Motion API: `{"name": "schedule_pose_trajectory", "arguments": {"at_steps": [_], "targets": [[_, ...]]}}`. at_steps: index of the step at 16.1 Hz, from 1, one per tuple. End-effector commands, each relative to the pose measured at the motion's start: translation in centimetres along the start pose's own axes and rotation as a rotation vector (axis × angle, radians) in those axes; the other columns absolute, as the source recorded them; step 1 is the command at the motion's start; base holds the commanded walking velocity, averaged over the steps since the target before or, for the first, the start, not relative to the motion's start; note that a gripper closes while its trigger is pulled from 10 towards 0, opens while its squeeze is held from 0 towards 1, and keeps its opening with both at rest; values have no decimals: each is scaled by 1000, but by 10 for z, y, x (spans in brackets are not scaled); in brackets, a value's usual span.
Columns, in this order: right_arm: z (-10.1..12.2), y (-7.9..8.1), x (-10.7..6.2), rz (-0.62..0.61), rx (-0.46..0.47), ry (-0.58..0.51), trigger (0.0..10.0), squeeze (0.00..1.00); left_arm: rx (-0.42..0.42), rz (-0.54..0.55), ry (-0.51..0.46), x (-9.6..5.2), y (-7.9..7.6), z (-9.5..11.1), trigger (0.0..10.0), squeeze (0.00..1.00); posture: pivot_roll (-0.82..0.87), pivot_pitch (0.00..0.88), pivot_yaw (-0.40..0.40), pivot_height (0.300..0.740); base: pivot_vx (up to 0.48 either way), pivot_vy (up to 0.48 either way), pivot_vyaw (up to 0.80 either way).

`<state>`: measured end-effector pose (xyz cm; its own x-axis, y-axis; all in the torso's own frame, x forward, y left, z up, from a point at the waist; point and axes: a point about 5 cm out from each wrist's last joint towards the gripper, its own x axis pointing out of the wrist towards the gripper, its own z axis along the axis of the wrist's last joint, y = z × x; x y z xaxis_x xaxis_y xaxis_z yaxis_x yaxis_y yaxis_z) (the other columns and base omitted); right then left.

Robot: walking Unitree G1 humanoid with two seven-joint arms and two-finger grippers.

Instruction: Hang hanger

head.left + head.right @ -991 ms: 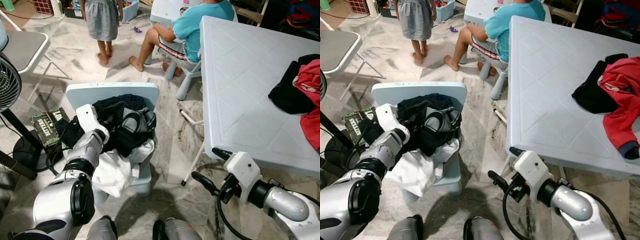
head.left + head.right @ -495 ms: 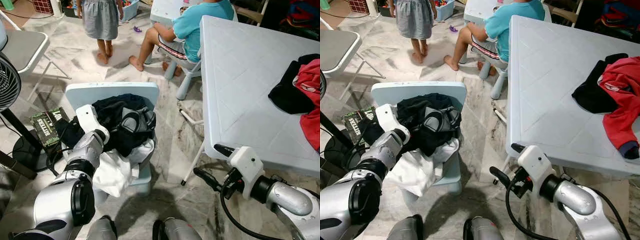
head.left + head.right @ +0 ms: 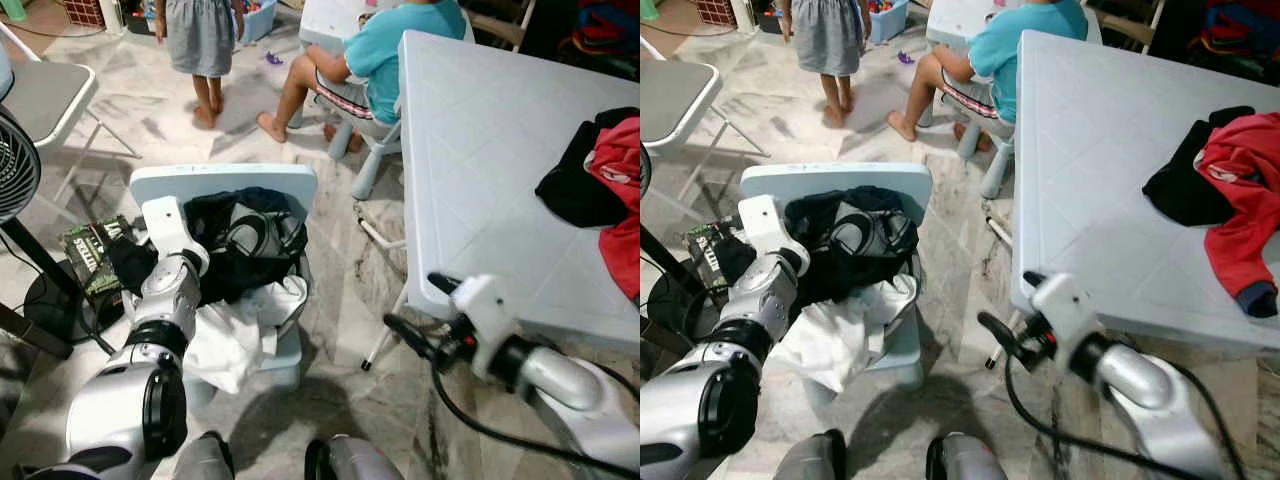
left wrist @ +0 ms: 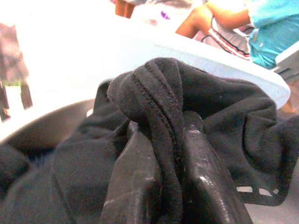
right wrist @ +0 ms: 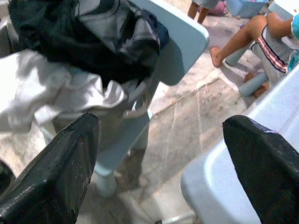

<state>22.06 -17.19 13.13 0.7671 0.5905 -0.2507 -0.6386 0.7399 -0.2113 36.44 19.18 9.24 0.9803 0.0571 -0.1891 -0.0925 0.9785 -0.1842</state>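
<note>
- Our left gripper (image 4: 166, 186) has its two black fingers (image 4: 128, 186) closed tight on a fold of dark cloth (image 4: 154, 93); the fold stands up between the fingers.
- In the head views this gripper (image 3: 150, 262) sits at the left edge of the clothes pile (image 3: 245, 245) on the pale blue chair (image 3: 225, 182).
- The pile holds black garments on top and a white garment (image 3: 235, 335) draped over the near edge of the seat.
- We cannot make out a hanger in any picture.
- Our right gripper (image 3: 420, 310) hangs in the air with its fingers (image 5: 51, 172) spread wide, gripping nothing.
- It sits just off the near left corner of the white table (image 3: 480, 150), to the right of the chair.
- On the far right of the table lie a black garment (image 3: 580, 185) and a red garment (image 3: 620, 200), touching each other.
- A fan (image 3: 15, 165) stands at the far left; a dark box with lettering (image 3: 90, 250) lies on the floor left of the chair.
- A grey folding chair (image 3: 45, 95) stands further off on the left.
- Beyond the chair, a person in a turquoise shirt (image 3: 400, 50) sits on a stool, and another person in a grey skirt (image 3: 200, 40) stands barefoot.
</note>
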Motion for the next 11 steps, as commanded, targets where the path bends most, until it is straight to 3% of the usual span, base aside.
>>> {"name": "schedule_pose_trajectory", "arguments": {"at_steps": [1, 3, 4, 5, 7, 9, 10, 11], "targets": [[-4, 2, 3, -5, 3, 6, 10000, 0, 60, -1, -28, -1, 2, 2, 0, 0, -185, 127, -120, 740, 0, 0, 0], [-4, 4, 11, -20, 15, -19, 10000, 0, 236, -9, -107, -6, 3, 5, 0, 0, -155, 117, -102, 740, 0, 0, 0], [-4, 4, 13, -24, 18, -23, 10000, 0, 263, -17, -121, -8, 2, 5, 0, 0, -146, 115, -97, 740, 0, 0, 0], [-6, 4, 18, -40, 28, -35, 10000, 0, 376, -62, -157, -14, -2, 4, 0, 0, -123, 110, -83, 740, 0, 0, 0], [-8, 6, 26, -43, 33, -46, 10000, 0, 521, -142, -128, -25, -4, -10, 0, 0, -86, 106, -63, 740, 0, 0, 0], [-9, 8, 32, -44, 38, -58, 10000, 0, 698, -193, -118, -46, 5, -20, 0, 0, -54, 104, -55, 740, 0, 0, 0], [-9, 8, 34, -43, 38, -60, 10000, 0, 747, -200, -124, -53, 8, -21, 0, 0, -42, 102, -51, 740, 0, 0, 0], [-9, 9, 38, -38, 37, -71, 10000, 0, 793, -188, -117, -71, 15, -25, 0, 0, -28, 99, -46, 740, 0, 0, 0]]}}
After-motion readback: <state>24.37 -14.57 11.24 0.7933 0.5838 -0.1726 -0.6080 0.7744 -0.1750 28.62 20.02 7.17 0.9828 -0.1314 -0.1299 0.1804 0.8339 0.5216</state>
